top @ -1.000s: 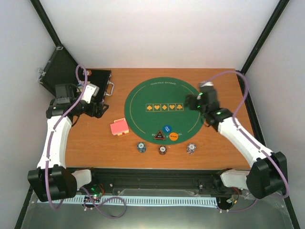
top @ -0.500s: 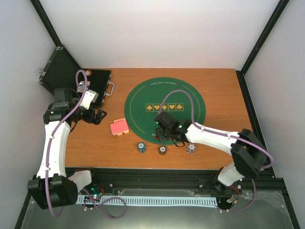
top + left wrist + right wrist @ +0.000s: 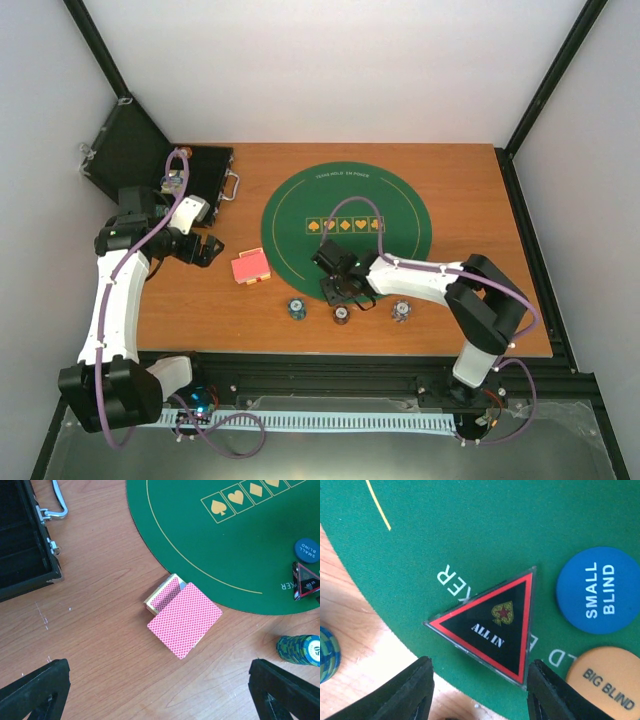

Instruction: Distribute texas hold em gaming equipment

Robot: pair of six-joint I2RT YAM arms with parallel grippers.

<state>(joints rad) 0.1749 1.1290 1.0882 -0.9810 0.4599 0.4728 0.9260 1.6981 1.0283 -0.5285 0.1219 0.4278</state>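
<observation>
Right fingers (image 3: 410, 690) stand apart astride the triangle (image 3: 492, 625) at the mat's (image 3: 470, 530) near edge. Left fingers (image 3: 35, 690) gape near cards (image 3: 185, 620) beside the mat.

Triangular button (image 3: 490, 630) flat on mat (image 3: 470, 530)

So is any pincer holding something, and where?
Nothing clearly. The left pincer is open and empty; the right pincer straddles the ALL IN triangle, not visibly gripping it.

Wooden table (image 3: 470, 180): green mat (image 3: 300, 215), black case (image 3: 205, 170), cards (image 3: 251, 267), 3 chip stacks (image 3: 296, 308)
</observation>
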